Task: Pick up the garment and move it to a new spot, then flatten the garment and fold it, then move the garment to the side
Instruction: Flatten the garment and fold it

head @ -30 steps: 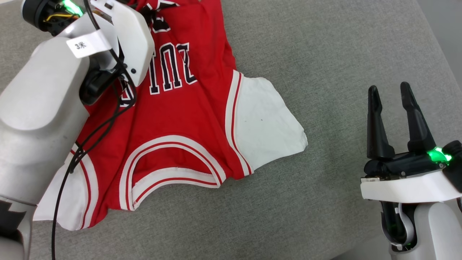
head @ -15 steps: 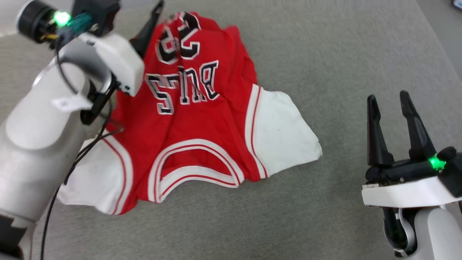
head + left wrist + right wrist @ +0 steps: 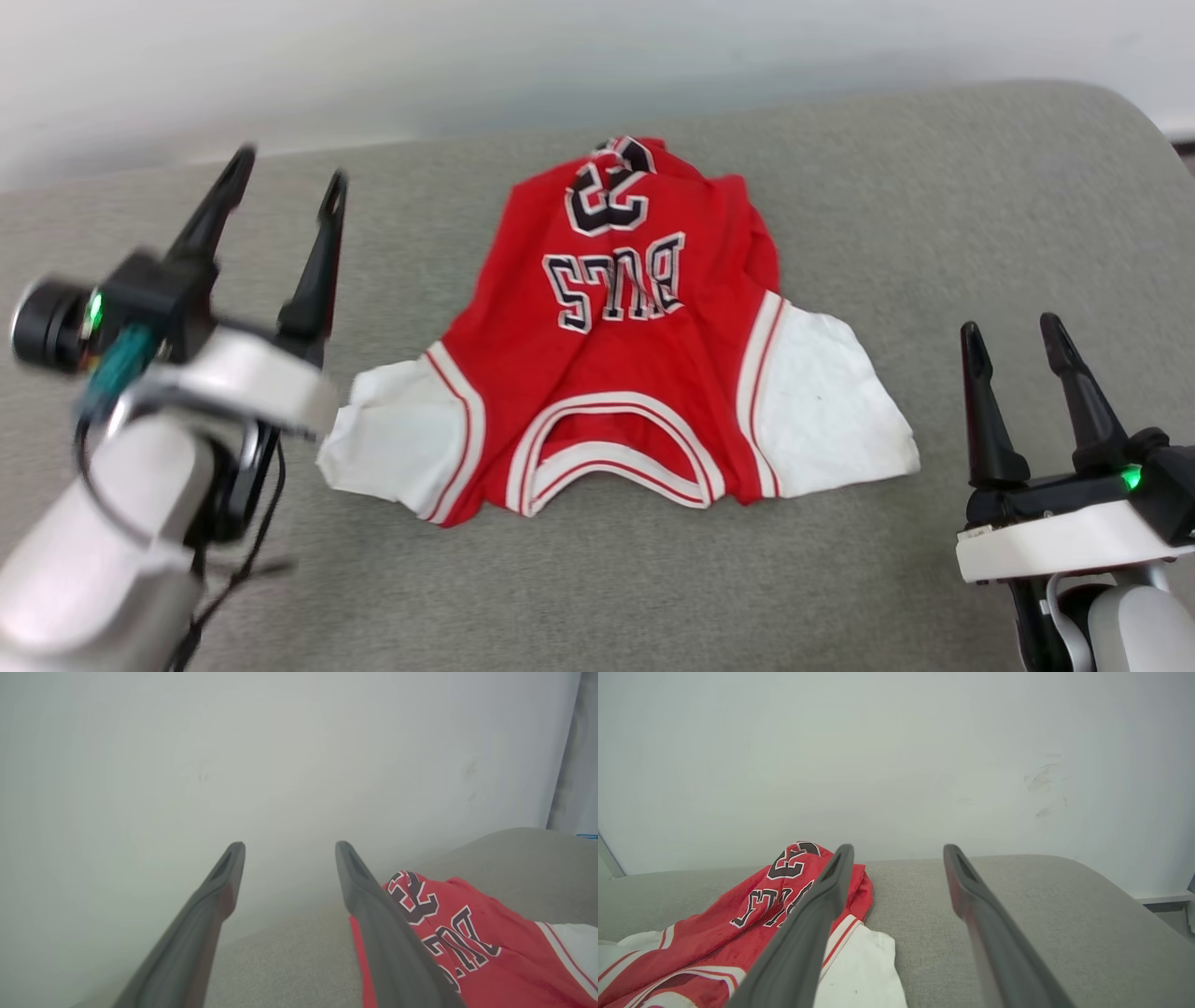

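Note:
The garment (image 3: 616,373), a red jersey with white sleeves and "BULLS 23" facing up, lies rumpled in the middle of the grey cushion, its neckline toward me. The lower body is bunched up toward the far edge. My left gripper (image 3: 288,179) hovers open to the left of it, touching nothing; its wrist view has the garment (image 3: 467,938) at the lower right beside the right finger. My right gripper (image 3: 1013,327) stands open at the lower right, apart from the white sleeve. In the right wrist view the garment (image 3: 738,933) lies at the lower left behind the left finger.
The grey cushion (image 3: 980,205) runs to a rounded far-right corner, and a pale wall (image 3: 560,47) rises straight behind its far edge. Bare fabric lies on both sides of the garment and in front of it.
My left gripper has opened, let go of the garment and drawn back to its left. The head camera has tilted up, so the whole scene has shifted. The right gripper has stayed open.

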You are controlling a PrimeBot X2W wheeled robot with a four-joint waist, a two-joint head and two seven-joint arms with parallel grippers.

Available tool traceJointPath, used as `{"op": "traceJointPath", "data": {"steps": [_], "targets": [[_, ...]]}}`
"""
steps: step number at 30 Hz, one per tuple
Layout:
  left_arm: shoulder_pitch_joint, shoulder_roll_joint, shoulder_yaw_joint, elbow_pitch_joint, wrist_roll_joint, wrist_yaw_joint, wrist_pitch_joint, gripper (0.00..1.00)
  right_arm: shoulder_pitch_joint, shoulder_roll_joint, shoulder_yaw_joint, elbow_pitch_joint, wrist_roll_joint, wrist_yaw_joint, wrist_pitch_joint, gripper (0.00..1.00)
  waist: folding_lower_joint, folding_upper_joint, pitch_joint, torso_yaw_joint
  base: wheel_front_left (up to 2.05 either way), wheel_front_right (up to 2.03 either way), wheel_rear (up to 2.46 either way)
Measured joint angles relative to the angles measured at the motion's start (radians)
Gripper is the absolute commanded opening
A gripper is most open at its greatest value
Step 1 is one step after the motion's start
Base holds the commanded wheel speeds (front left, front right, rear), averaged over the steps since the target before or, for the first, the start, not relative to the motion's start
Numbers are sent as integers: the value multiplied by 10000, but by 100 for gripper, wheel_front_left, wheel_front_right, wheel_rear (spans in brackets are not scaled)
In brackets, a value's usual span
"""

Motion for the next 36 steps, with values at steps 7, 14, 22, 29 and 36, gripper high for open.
{"op": "traceJointPath", "data": {"steps": [7, 14, 22, 29, 36], "targets": [[3314, -105, 1390, -2479, 174, 813, -29, 100, 311, -27, 0, -67, -10, 0, 299, 100, -1, 0, -546, 608, 0, 0, 0], [5379, -913, 2104, -3467, 631, 836, -29, 100, 532, -94, 44, -228, 48, 0, 848, 100, -1, 0, -682, 849, 0, 0, 0], [5714, -1530, 2560, -3584, 1281, 180, -29, 100, 877, -901, 228, -761, 318, 0, 4943, 100, -1, 0, -486, 1098, 0, 0, 0], [5635, -1871, 2909, -3553, 1664, -253, -29, 100, 846, -1147, -449, -1567, 184, 2, 9808, 100, 0, 0, -106, 1413, 0, 0, 0], [5436, -2322, 3035, -3359, 1948, -709, -29, 100, 381, -1221, -945, -1402, -786, 0, 11476, 100, 0, 0, 344, 1935, 0, 0, 0]]}}
